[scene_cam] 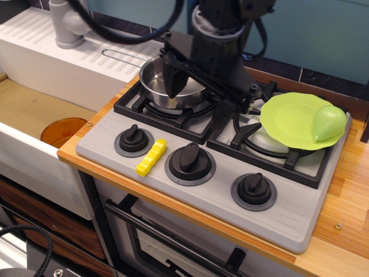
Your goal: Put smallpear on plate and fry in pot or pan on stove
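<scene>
On my far left I see an orange disc [63, 130] lying in the sink [34, 109], with the grey tap [69, 23] up behind it. Next comes the stove [213, 167], where the fry [151, 157] lies flat on the grey front panel between the left knob [134, 140] and the middle knob [190, 161], close to both. Behind them the pan [155, 86] sits on the left burner grate, its wire handle pointing back toward the drainboard. My gripper [204, 101] hangs over the middle of the cooktop, one finger [173, 83] in front of the pan's right side and the other down near the gap between the two grates. The fingers are spread wide with nothing between them; whether the left one touches the pan I can't tell from this angle. Further right the plate [291, 121] rests tilted on the right grate, and the pear [327, 122] lies on its right edge.
</scene>
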Available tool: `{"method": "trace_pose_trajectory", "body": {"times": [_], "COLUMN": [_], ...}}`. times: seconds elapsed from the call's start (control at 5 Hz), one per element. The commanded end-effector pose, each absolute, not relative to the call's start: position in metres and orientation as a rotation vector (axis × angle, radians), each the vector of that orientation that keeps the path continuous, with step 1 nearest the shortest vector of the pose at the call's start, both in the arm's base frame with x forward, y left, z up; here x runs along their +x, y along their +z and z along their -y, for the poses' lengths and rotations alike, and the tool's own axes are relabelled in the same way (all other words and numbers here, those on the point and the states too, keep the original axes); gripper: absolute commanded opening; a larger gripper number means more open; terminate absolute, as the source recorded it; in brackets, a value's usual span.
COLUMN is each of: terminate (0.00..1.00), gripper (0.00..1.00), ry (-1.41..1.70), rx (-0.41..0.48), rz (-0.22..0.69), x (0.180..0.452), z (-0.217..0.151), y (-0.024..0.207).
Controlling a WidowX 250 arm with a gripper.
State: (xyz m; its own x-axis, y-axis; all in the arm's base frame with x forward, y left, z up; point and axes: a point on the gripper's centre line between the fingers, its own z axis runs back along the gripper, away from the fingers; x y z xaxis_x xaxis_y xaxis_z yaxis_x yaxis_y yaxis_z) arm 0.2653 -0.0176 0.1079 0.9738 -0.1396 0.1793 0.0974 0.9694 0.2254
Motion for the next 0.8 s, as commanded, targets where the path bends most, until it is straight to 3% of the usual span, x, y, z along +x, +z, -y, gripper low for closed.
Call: {"method": "trace_pose_trajectory", "body": {"times": [0.0,0.6], "terminate": [0.0,0.0], "gripper": [1.0,1.0], "ry": [-0.11,-0.079], "rx": [0.205,0.196], "rz": [0.251,0.259], "x": [0.269,0.258], "z": [-0.004,-0.026], "y": [0.105,0.085]}}
